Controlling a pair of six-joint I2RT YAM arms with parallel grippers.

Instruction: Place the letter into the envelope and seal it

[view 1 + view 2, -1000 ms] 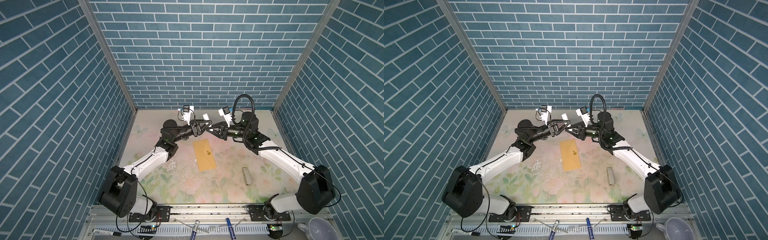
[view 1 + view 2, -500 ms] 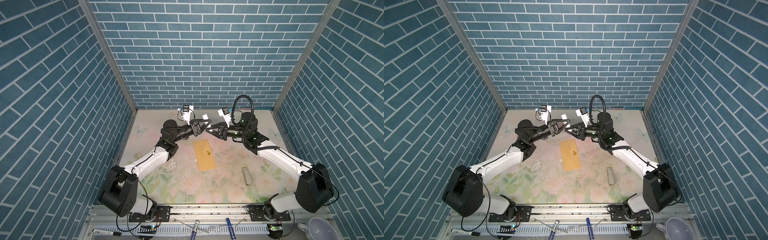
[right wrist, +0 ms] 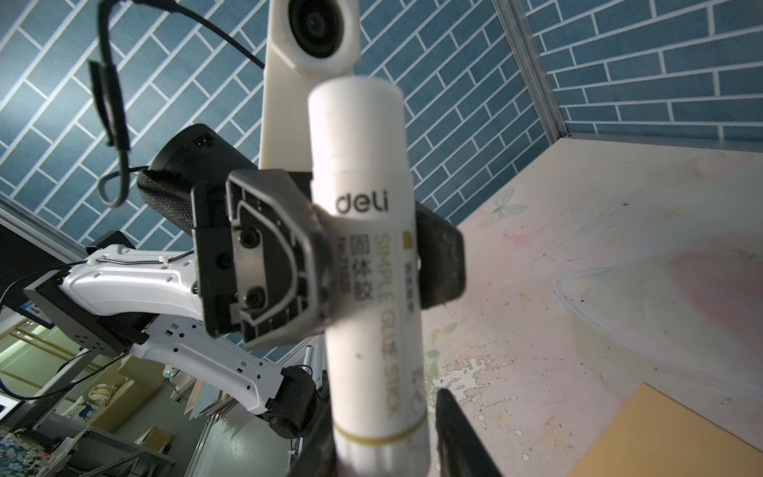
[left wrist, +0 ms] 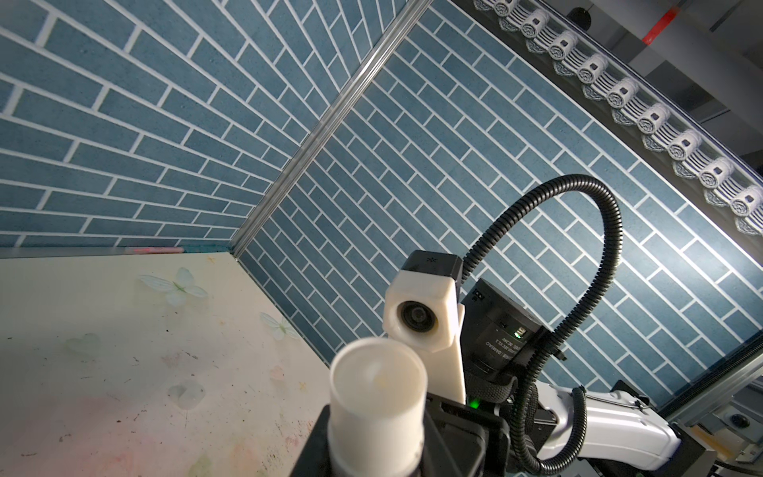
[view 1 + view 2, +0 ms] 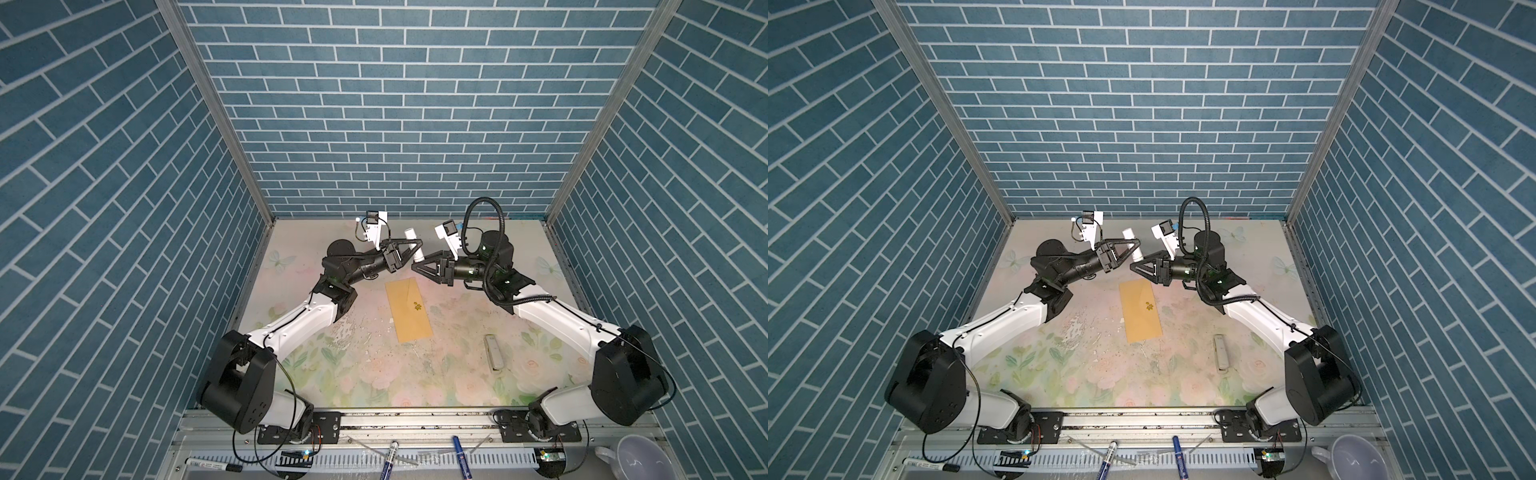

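Left gripper: your left gripper [image 5: 414, 250] was clamped on the middle of a white glue stick [image 5: 411, 234]. In the right wrist view one pad pressed each side of the printed barrel.
Glue stick: it hung tilted above the counter [image 5: 374, 374]. Its upper end leaned toward the back wall and its lower end pointed at your other gripper. In the left wrist view its round end [image 4: 377, 388] filled the foreground.
Right gripper: your right gripper [image 5: 415, 269] met the stick's lower end from the opposite side, nose to nose with the left. Its jaws stood narrowly apart on either side of that end. In the right wrist view a thin gap showed between the stick and one finger [image 3: 454, 429], so it was not squeezed onto the stick.
Envelope: the mustard-yellow envelope [image 5: 409, 316] lay flat near the middle of the counter, just in front of and below both grippers. Neither gripper touched it. Its long side ran roughly front to back, slightly slanted, and its flap lay down flat.
Sticker: a small gold flower sticker [image 5: 417, 306] sat on the envelope near its right edge.
Beside it: a pale oblong object [image 5: 494, 352] lay on the counter to the right, well apart from the envelope and near your right arm.
Front rail: markers [image 5: 388, 457] rested in the tray, and a white mug [image 5: 636, 457] stood at the right corner, off the counter.
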